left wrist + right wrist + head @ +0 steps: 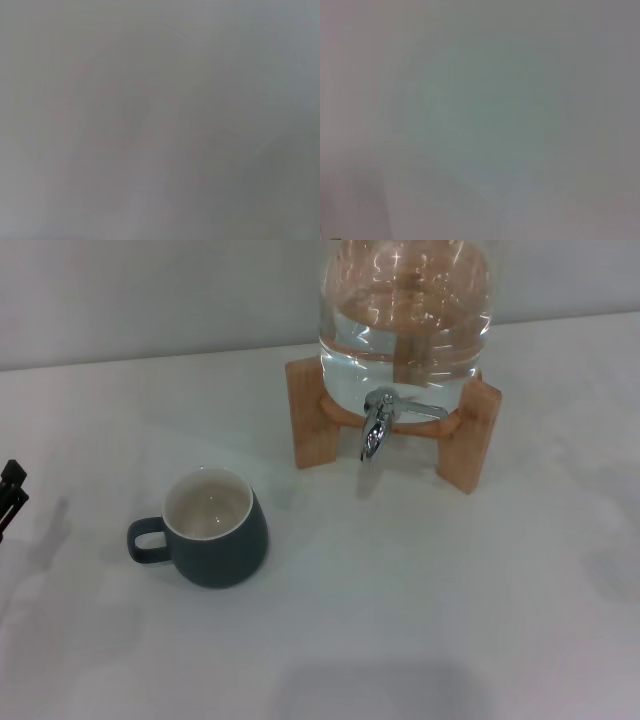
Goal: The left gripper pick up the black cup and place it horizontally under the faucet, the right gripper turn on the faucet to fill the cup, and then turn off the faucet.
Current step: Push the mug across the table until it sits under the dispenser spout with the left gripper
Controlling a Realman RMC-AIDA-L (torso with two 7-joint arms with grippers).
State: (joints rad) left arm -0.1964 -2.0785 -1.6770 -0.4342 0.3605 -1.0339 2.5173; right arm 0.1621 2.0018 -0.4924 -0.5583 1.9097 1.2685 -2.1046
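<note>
Black cup (213, 528) upright on table (420, 590), left gripper (10, 495) at edge, empty, open or closed unclear

Clear glass jar (405, 315) of water on a light wooden stand (470, 435), on a white table (450, 580).

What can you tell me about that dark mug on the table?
The black cup is a rounded, dark grey-teal mug with a cream-white inside and a small loop handle pointing toward the robot's left. It looks ceramic, stands upright on the white table and seems empty. Nothing grips or touches it. It sits nearer the robot than the faucet, off to the faucet's left, not under it.
</note>
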